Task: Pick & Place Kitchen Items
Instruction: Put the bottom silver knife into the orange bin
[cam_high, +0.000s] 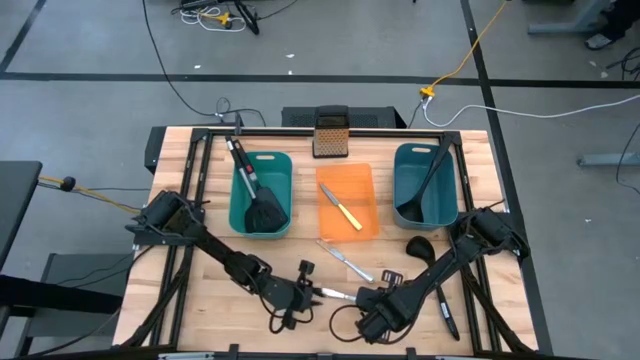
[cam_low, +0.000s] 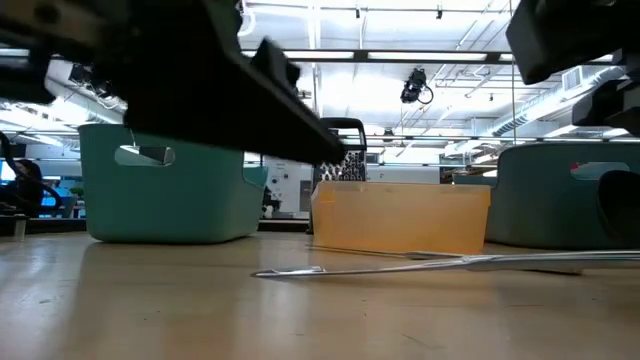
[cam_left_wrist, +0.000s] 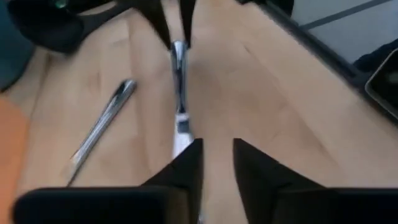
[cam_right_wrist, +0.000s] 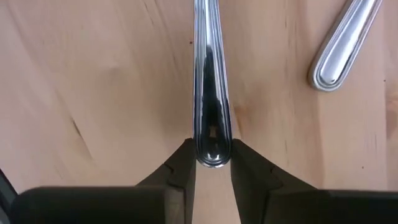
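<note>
1. Near the table's (cam_high: 200, 170) front edge, both tools meet over one silver knife (cam_high: 338, 294) with its handle end raised off the wood.
2. Its long axis runs left to right, from the left tool (cam_high: 316, 292) to the right tool (cam_high: 372, 298), one at each end.
3. The right tool's fingers (cam_right_wrist: 180, 163) sit narrow, hugging the knife's rounded handle end, so it looks held there.
4. The left tool is narrow too; the blade end lies just beside one finger (cam_left_wrist: 186, 168), and I cannot tell if it grips.
5. A second knife (cam_high: 345, 262) lies apart, angled toward the orange tray (cam_high: 345, 180).
6. My judgement: the right arm has the better hold for lifting.
</note>
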